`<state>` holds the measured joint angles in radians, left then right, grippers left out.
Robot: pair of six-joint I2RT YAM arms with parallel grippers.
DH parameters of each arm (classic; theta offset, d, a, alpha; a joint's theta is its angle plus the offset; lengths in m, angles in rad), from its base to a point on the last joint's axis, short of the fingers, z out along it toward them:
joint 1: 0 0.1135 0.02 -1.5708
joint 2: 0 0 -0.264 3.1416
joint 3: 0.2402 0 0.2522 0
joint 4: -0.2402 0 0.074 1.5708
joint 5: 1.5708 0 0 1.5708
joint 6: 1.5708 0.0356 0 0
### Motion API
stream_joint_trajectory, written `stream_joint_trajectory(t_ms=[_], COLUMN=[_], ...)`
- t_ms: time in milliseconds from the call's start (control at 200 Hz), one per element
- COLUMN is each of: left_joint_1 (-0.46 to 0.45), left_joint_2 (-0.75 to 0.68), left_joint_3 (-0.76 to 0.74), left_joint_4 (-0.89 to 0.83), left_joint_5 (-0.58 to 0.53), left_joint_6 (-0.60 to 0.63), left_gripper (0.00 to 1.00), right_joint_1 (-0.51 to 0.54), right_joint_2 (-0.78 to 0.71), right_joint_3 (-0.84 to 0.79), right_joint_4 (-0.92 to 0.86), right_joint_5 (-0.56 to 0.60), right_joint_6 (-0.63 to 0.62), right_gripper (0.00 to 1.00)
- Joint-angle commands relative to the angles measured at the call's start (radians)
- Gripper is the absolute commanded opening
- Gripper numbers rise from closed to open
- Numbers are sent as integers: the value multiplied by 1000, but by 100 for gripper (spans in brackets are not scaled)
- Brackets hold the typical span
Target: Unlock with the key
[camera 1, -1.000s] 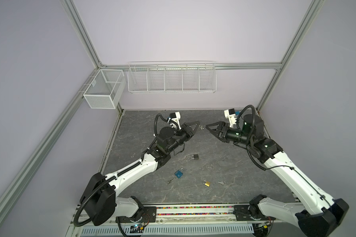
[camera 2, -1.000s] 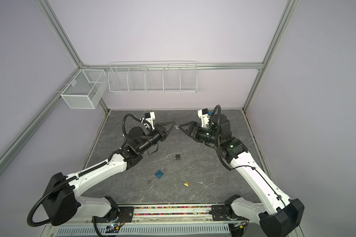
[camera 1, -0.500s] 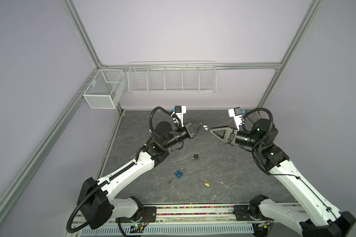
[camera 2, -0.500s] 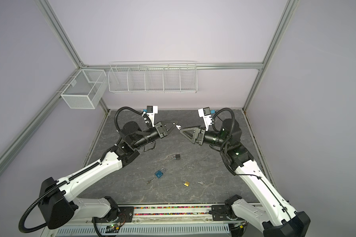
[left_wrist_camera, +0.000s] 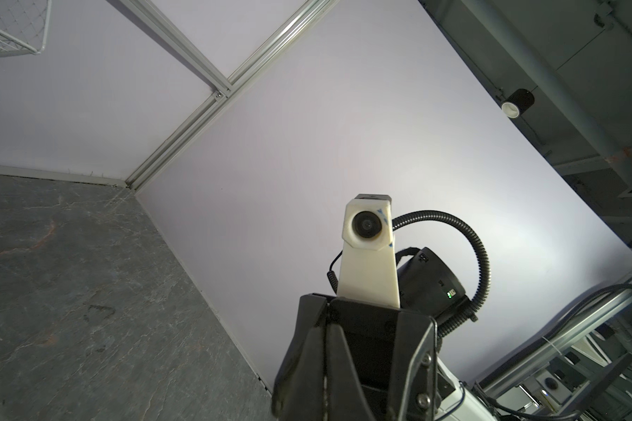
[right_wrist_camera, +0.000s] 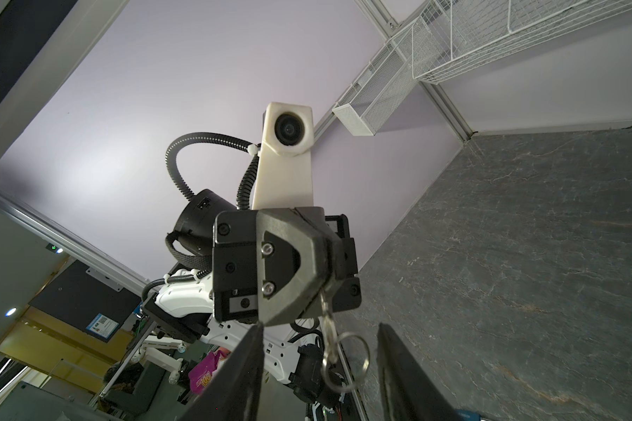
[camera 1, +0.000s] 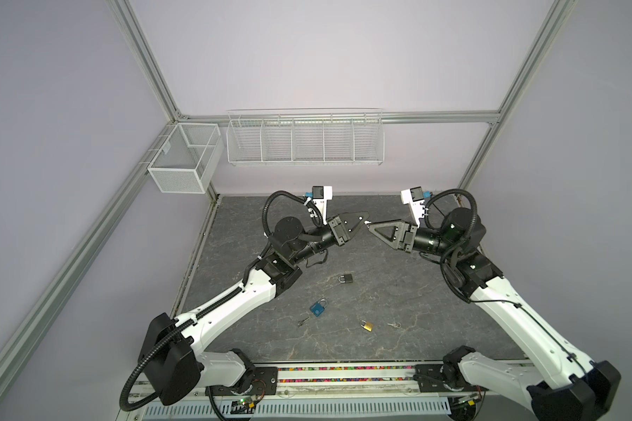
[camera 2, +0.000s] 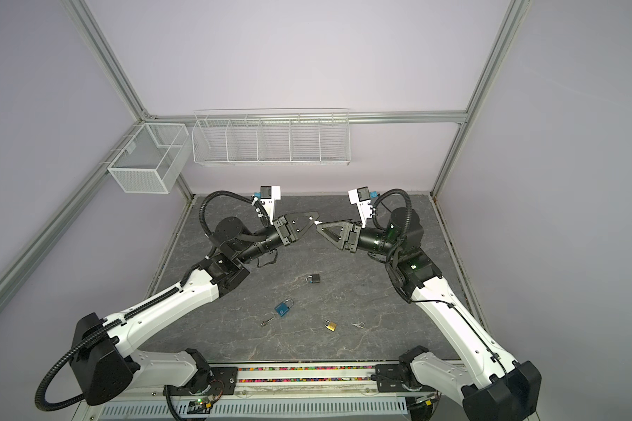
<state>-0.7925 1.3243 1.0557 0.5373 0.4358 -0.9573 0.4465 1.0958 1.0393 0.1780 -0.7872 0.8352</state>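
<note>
Left gripper (camera 1: 365, 218) pinching the key (right_wrist_camera: 328, 328), right gripper (right_wrist_camera: 320, 325) spread around it; padlocks (camera 1: 345, 279) untouched, unlocking seemingly all ahead.

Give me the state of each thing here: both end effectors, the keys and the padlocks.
Left end effector: shut on the held key.
Held key: in the air, sticking out of the tips.
Right end effector: open, fingers either side of that key.
Black padlock: lying flat, shackle looks closed.
Blue padlock: lying flat, shackle looks closed.
Brass padlock: lying flat, shackle unclear.
Loose keys: lying in no lock.
</note>
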Motion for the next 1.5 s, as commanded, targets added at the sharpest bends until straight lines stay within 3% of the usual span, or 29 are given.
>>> stream_joint_trajectory(t_ms=[0,195,535,625,1065,1494], left_joint_1=[-8,-12,-12,-12,-14,-14], left_joint_2=[10,10,-8,-10,-4,0], left_joint_3=[12,13,7,9,17,17], left_joint_4=[67,55,9,13,27,30], left_joint_5=[17,0,-66,-68,-44,-62], left_joint_6=[-26,-25,-7,-7,-5,3], left_gripper=[0,0,0,0,0,0], right_joint_1=[-4,-4,-4,-5,-16,-15], right_joint_2=[4,26,11,-1,-2,42], right_joint_3=[-18,-20,-39,-38,-18,-10], right_joint_4=[86,164,139,104,124,151], right_joint_5=[-22,-37,-14,9,54,-5], right_joint_6=[36,100,89,70,96,141], right_gripper=[48,39,31,25,23,23])
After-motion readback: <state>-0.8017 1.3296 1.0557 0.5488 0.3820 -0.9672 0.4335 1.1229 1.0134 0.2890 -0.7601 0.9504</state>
